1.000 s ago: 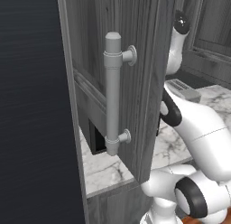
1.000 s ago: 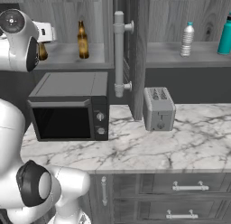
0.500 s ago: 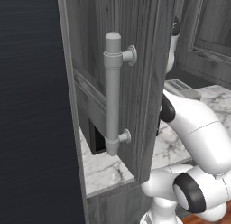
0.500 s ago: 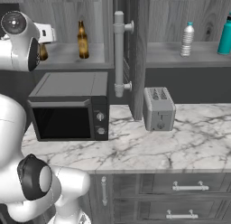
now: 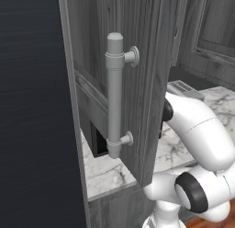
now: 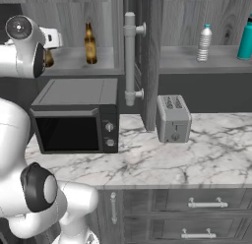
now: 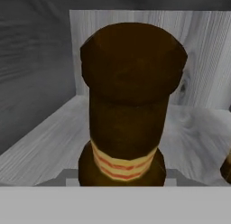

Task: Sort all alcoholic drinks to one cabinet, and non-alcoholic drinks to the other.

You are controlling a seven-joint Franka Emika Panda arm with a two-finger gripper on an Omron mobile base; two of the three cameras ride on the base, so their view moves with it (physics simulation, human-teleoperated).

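Gripping a beer bottle (image 7: pixel 131 105) over the left cabinet's shelf (image 7: pixel 40 146), the gripper (image 6: pixel 48 53) nears finishing: second beer (image 6: pixel 90 43) just beside, flask (image 6: pixel 245 40) and water (image 6: pixel 204 43) shelved apart.

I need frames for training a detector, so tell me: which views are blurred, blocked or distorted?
Hand view: the beer bottle looms close, soft-edged and foreshortened. Left base view: the cabinet door blocks much of the scene. Right base view: evenly lit, the toaster and water bottle fairly crisp.
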